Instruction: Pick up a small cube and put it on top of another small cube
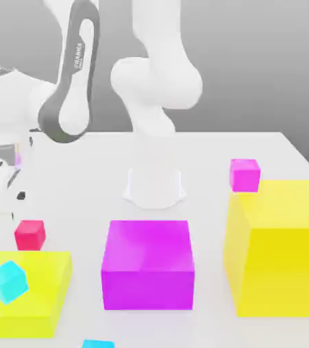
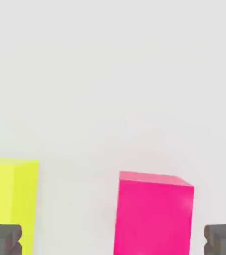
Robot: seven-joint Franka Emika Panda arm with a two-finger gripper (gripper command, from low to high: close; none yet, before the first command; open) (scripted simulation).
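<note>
The small cube (image 1: 30,234), crimson, rests on the white table at the exterior view's left, just behind a low yellow block (image 1: 24,293). My gripper (image 1: 11,204) hangs a little above and behind it, apart from it. In the hand view the small cube (image 2: 154,214) lies between the two dark fingertips (image 2: 3,239) of my gripper (image 2: 113,241), nearer to one of them. The jaws stand wide open with nothing held.
A small cyan cube (image 1: 8,281) sits tilted on the low yellow block (image 2: 10,199). Another cyan cube (image 1: 97,344) peeks in at the front edge. A big magenta block (image 1: 148,264) stands in the middle, a big yellow block (image 1: 280,248) at the right, and a small magenta cube (image 1: 244,174) behind it.
</note>
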